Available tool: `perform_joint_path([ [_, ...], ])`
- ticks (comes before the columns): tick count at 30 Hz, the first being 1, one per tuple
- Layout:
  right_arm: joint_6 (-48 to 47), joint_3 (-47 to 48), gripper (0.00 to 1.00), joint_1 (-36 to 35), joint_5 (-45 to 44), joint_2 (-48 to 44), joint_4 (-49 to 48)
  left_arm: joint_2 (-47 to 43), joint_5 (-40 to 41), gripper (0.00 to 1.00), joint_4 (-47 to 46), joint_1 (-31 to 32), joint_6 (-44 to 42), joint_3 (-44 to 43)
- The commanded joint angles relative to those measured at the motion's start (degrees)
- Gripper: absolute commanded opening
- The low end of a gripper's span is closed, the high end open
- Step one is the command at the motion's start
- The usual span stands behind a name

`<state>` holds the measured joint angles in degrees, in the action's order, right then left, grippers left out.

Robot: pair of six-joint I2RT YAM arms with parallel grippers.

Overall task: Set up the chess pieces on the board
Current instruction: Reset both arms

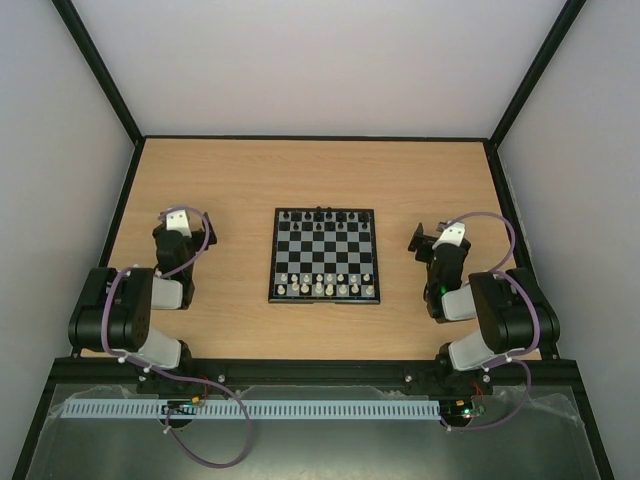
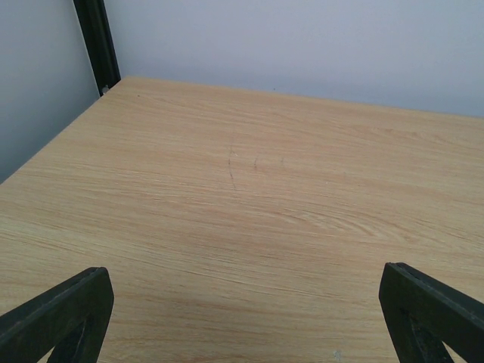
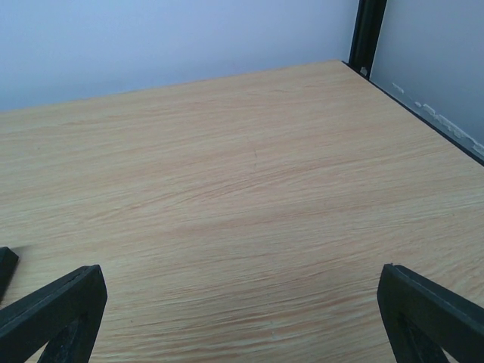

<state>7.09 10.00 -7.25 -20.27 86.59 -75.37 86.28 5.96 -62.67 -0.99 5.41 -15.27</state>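
The board (image 1: 324, 250) lies flat in the middle of the table. The whitish chess pieces (image 1: 318, 287) stand in two rows on its near edge. My left gripper (image 1: 174, 214) rests left of the board, well apart from it. In the left wrist view its fingers (image 2: 64, 314) stand wide apart over bare wood, so the left gripper (image 2: 242, 321) is open and holds nothing. My right gripper (image 1: 424, 240) sits right of the board. The right gripper (image 3: 242, 321) is open too, with its fingers (image 3: 431, 314) spread and only table between them. Neither wrist view shows any pieces.
Tiny black pieces (image 1: 322, 215) line the board's far edge. The wooden table (image 1: 240, 180) is fenced by a black frame (image 1: 100, 90) and pale walls. A dark corner (image 3: 6, 271) pokes in at the left edge of the right wrist view.
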Motion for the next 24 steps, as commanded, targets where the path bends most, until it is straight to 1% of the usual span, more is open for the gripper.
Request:
perform_joint_path([
  [1, 0.6, 1.6, 0.99, 1.0, 1.1, 0.3, 1.4, 0.1, -0.5, 0.99, -4.1, -0.2, 0.0, 0.0],
  [6, 0.7, 2.0, 0.99, 1.3, 1.7, 0.3, 2.0, 0.3, 0.2, 0.99, -3.3, 0.8, -1.1, -0.7],
  [8, 0.7, 2.0, 0.99, 1.3, 1.8, 0.3, 2.1, 0.9, -2.6, 0.99, -3.6, 0.8, -2.4, -0.8],
  [10, 0.7, 2.0, 0.99, 1.3, 1.7, 0.3, 2.1, 1.2, -3.5, 0.99, -4.7, 0.2, -1.8, -0.3],
  [11, 0.6, 2.0, 0.99, 1.3, 1.8, 0.3, 2.0, 1.3, -3.5, 0.99, -6.2, 0.1, -1.8, 0.5],
  [24, 0.8, 2.3, 0.99, 1.4, 2.0, 0.4, 2.6, 1.1, -2.8, 0.99, -6.4, 0.5, -2.0, 0.7],
])
